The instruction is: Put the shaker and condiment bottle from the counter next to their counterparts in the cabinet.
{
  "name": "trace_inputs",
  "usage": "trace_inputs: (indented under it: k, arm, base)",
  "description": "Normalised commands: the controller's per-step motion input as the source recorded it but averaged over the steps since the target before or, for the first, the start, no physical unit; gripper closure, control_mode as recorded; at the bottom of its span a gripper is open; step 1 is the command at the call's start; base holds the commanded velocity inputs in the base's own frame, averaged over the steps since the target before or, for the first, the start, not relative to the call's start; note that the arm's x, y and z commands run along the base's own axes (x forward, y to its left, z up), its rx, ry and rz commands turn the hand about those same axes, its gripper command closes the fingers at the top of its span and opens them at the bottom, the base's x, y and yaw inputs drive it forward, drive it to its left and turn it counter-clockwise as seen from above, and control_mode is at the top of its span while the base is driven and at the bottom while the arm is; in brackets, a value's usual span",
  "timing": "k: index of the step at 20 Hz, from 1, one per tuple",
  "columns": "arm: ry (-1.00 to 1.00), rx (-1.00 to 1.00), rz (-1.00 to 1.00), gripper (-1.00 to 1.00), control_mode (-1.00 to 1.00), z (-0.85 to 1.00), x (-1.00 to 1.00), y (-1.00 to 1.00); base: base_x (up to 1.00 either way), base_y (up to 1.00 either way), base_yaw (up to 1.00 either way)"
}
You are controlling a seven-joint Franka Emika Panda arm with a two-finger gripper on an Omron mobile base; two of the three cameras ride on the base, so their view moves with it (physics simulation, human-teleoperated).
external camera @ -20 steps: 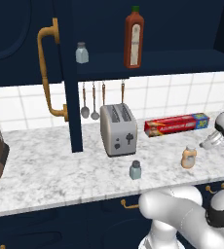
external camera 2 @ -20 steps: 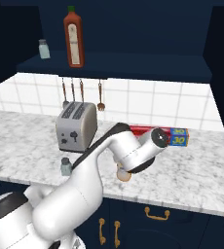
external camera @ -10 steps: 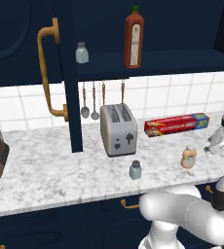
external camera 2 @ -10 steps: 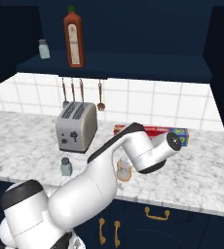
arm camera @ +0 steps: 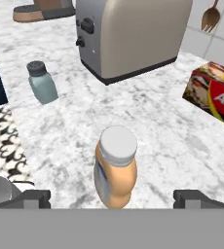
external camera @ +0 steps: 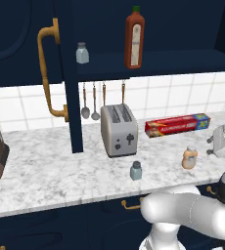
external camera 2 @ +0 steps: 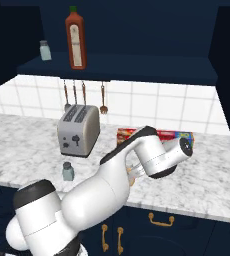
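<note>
**Lining up on the condiment bottle, nothing grasped yet**

Reaching for the condiment bottle (arm camera: 115,168), judging from the hand view: gripper (arm camera: 113,197) spread fully wide and empty, one dark tip on each side of the bottle, not touching it. Standing upright on the counter (external camera: 60,171), tan-orange body with white cap, near the front edge, well to the right of the toaster (external camera: 118,130). Shaker (external camera: 136,170) also upright on the counter, just in front of the toaster, apart from the bottle.

Up in the cabinet (external camera: 183,29), the pale shaker (external camera: 82,52) and the tall red-brown sauce bottle (external camera: 134,37) waiting on the shelf, near each other.

Next move, as a guess: going lower and forward so the fingers surround the bottle body under the cap, then closing and lifting straight up. Small and narrow, so probably easy to tip over if pushed from one side.

Writing: on the foil box (arm camera: 215,96) only white letters "AL" readable in the hand view; a "30" seeming to show at its blue end in the left base view. Label of the sauce bottle too small to read.
</note>
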Motion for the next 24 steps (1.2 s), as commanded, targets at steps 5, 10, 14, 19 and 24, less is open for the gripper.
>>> trace_inputs:
  k: [5, 10, 14, 19, 24]
  arm:
    - [-0.02, 0.00, 0.09, -1.00, -1.00, -0.06, 0.00, 0.00]
    - [0.00, -0.01, 0.04, -1.00, -1.00, -0.28, 0.02, 0.11]
    - [0.00, 0.00, 0.00, -1.00, -1.00, -0.14, 0.08, 0.07]
    - [0.00, 0.00, 0.00, -1.00, -1.00, -0.09, 0.13, 0.03]
    - [0.05, 0.00, 0.08, -1.00, -1.00, -0.15, 0.15, 0.01]
  base:
    - [0.00, 0.00, 0.00]
    - [0.00, 0.00, 0.00]
    - [0.00, 0.00, 0.00]
    - [0.00, 0.00, 0.00]
    - [0.00, 0.00, 0.00]
